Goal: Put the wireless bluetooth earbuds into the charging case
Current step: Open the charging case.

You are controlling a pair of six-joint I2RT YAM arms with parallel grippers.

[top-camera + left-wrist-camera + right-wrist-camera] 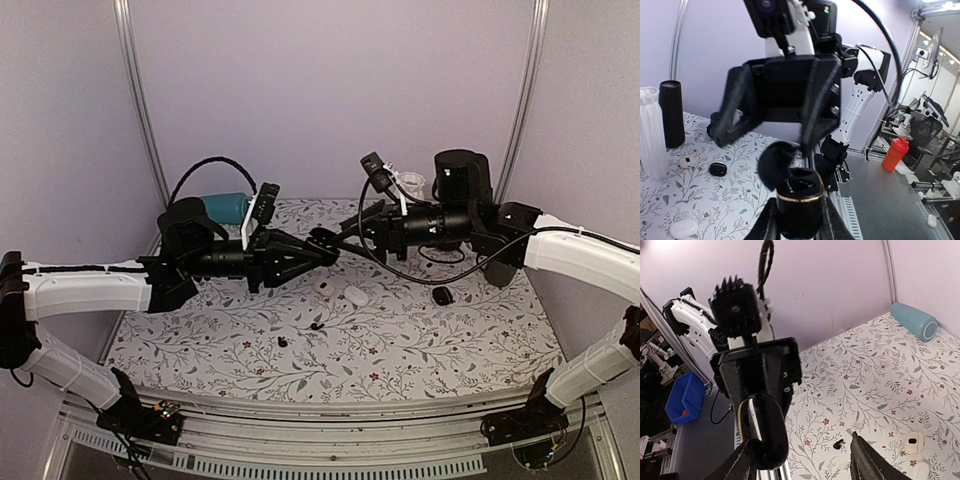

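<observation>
My left gripper (pixel 318 248) is shut on the black charging case (pixel 799 202), held upright in the air over the table's middle. The case's lid (pixel 774 164) is swung open to the left, showing the wells inside. My right gripper (pixel 342 233) faces it, open wide, with one finger against the case (pixel 765 437). In the top view two tiny black earbuds lie on the cloth, one (pixel 318 325) below the grippers and one (pixel 283 341) nearer the front. One earbud (pixel 838 444) shows between my right fingers.
Two white oval cases (pixel 325 285) (pixel 355 295) lie under the grippers. A black oval lump (pixel 443 295) lies at the right. A teal speaker (pixel 228 207), a white vase (pixel 412 185) and a black cylinder (pixel 460 175) stand at the back.
</observation>
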